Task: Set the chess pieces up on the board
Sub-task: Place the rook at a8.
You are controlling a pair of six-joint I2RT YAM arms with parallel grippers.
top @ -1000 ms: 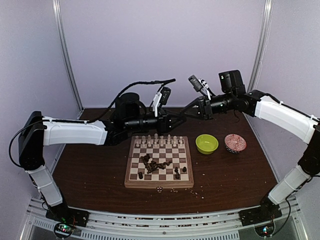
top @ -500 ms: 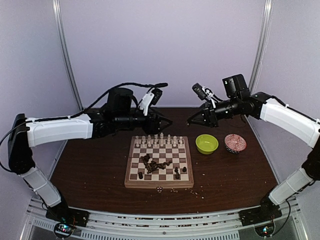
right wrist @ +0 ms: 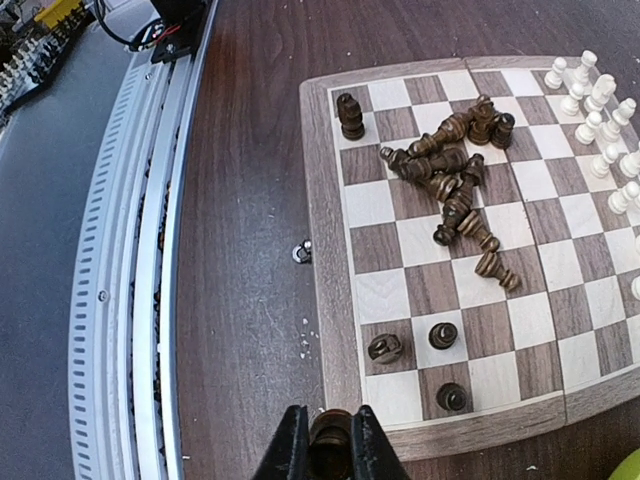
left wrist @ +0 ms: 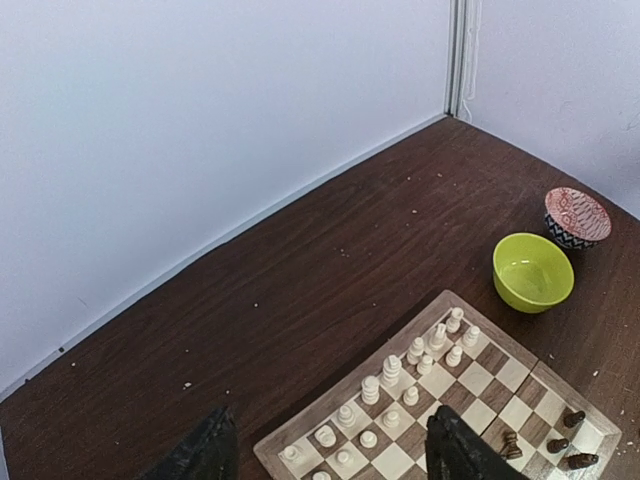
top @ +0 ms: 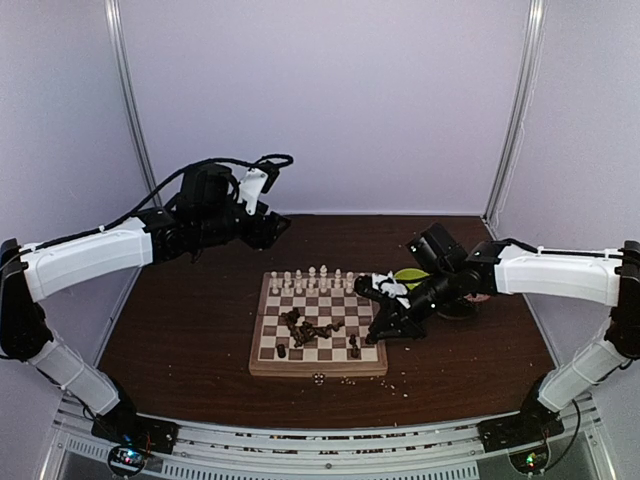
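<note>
The board (top: 318, 371) lies mid-table, its light rim also showing in the wrist views (right wrist: 320, 250) (left wrist: 361, 368). Cream-white chess pieces (top: 310, 280) (left wrist: 390, 370) stand in two rows along its far edge. Dark brown pieces lie in a heap (right wrist: 450, 175) (top: 308, 325) in the middle, and three others (right wrist: 443, 335) stand near the front. My right gripper (right wrist: 329, 452) (top: 378, 335) hangs low over the board's near right corner, shut on a dark brown piece (right wrist: 330, 440). My left gripper (left wrist: 330, 462) (top: 272, 228) is open and empty, up behind the board's far left.
A lime-green bowl (left wrist: 533, 272) and a red patterned bowl (left wrist: 577, 217) stand right of the board; my right arm covers part of them from above. Pale crumbs (top: 350, 380) and a small metal bit (right wrist: 302, 252) lie at the board's front edge. The table's railed edge (right wrist: 130, 300) is close.
My right gripper has dropped from high behind the board to its near right corner, still shut. My left arm has pulled back to the left and its jaws have opened.
</note>
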